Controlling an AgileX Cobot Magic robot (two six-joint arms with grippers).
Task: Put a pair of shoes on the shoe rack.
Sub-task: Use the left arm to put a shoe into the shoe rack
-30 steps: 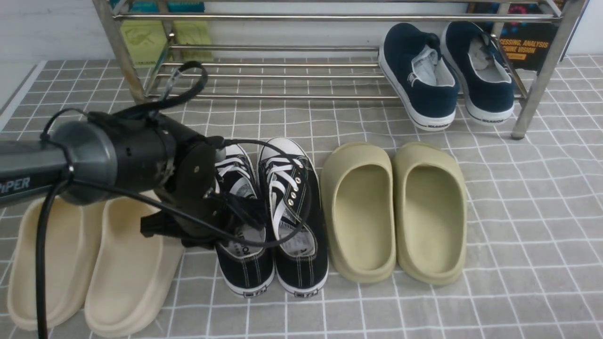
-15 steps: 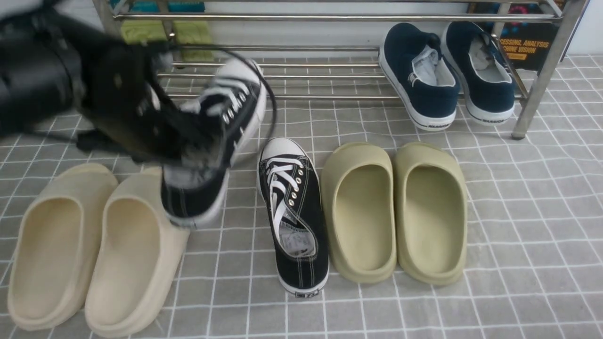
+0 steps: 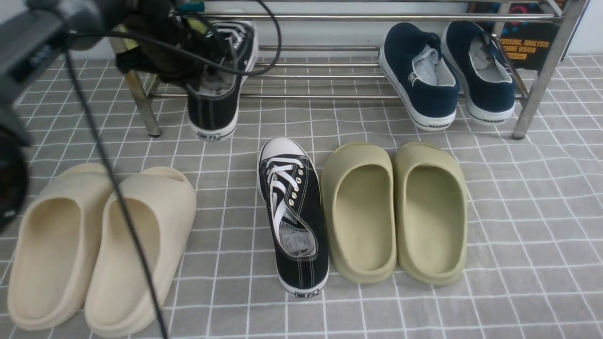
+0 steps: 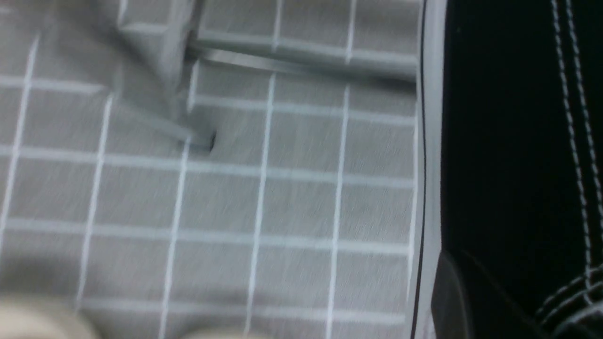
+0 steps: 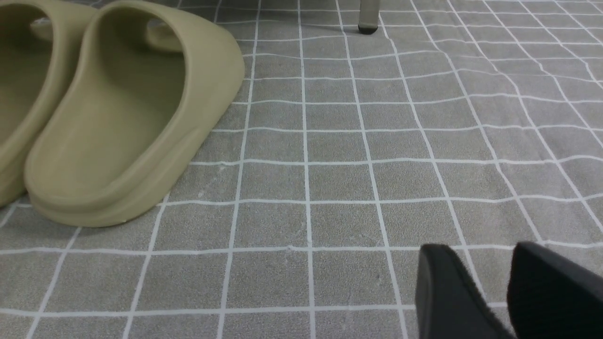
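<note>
left gripper, clamped on one sneaker, just carried it up to the shoe rack left end; second sneaker still on the floor, right gripper part open, empty.

Airborne sneaker by rack; mate grounded

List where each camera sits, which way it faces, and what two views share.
Front view: between the arms, facing forward and down at the shoe rack; left arm shows, left tool shut on a black sneaker.
Left wrist view: faces down at the grid mat; the held sneaker fills one edge.
Right wrist view: low, facing the olive slippers and a rack leg; open right tool shows.
Shared: front and right wrist views both show the olive slippers.
</note>
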